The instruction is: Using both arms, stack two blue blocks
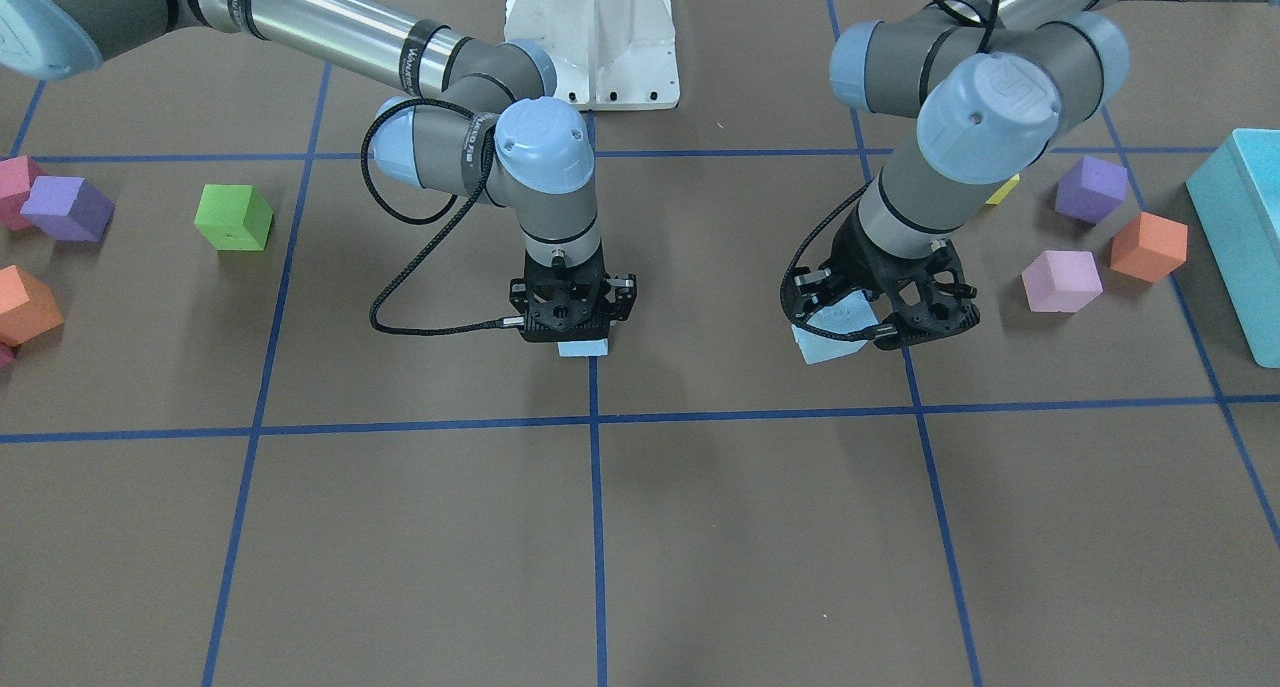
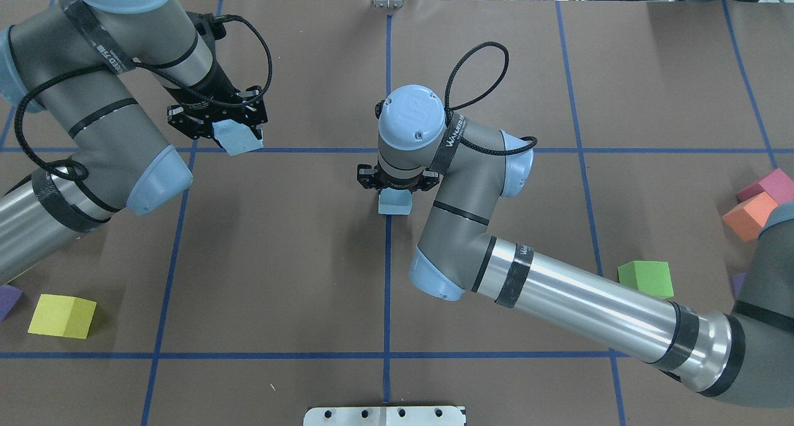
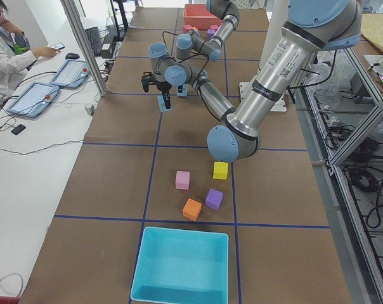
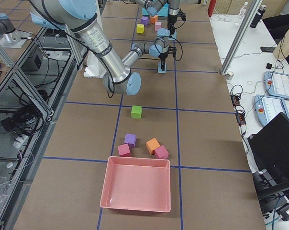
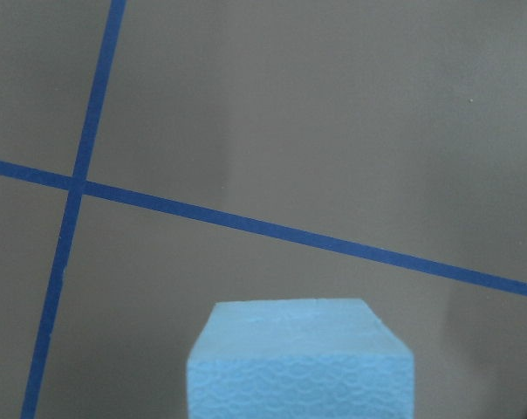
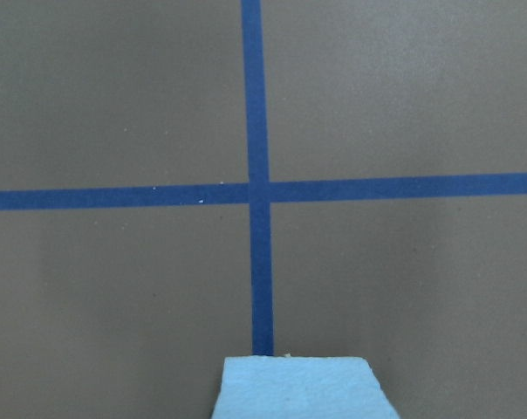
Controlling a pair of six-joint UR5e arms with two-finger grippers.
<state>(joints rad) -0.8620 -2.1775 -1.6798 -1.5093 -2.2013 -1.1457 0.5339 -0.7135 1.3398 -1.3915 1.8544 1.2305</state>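
Take the white pedestal as your marker. The brown surface, gridded with blue tape, spreads out in front of it. Your right arm sweeps in from the pedestal's right side and bends down directly in front of the pedestal. Your left arm comes down in front of the pedestal and off to its left. Far out on the pedestal's left lies the turquoise bin.

Your right hand points straight down over the tape line that runs out from the pedestal. It stands about half open, with a blue block between its fingers. Your left hand is clamped on the tilted blue block, a finger on each side, and appears to hold it off the surface.

The low blue block pokes out right under the right hand, in front of the pedestal on that tape line. Whether it touches the surface is unclear.

A pink cube, an orange cube and a purple cube lie on the pedestal's left. A green cube lies on its right.
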